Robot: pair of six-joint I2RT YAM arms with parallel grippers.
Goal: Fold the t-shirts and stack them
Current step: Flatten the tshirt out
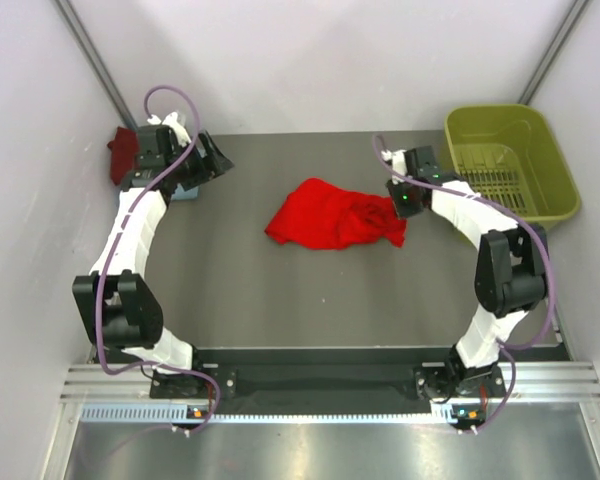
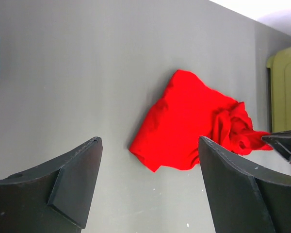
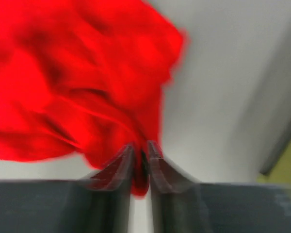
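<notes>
While the left arm reaches to the far-left corner of the table [image 1: 280,300], a maroon t-shirt [image 1: 123,152] sits bunched against the wall just beside it, and a pale blue t-shirt [image 1: 187,194] peeks out beneath the arm. The left gripper [image 1: 216,160] hangs above the surface with its 2 fingers [image 2: 77,179] spread wide, nothing between them, pointing toward the middle. Moving across, there's the red t-shirt [image 1: 330,215], crumpled in a loose heap at mid-table, flatter on its left side and rumpled into folds on its right. And here's the contact: the right gripper [image 1: 397,222] is at the heap's right edge, its fingers [image 3: 117,167] pinched together on a fold of the red cloth, which the blurred wrist view shows caught between them. Further right, the olive-green basket [image 1: 495,112] stands in the far-right corner, apart from the shirt.
</notes>
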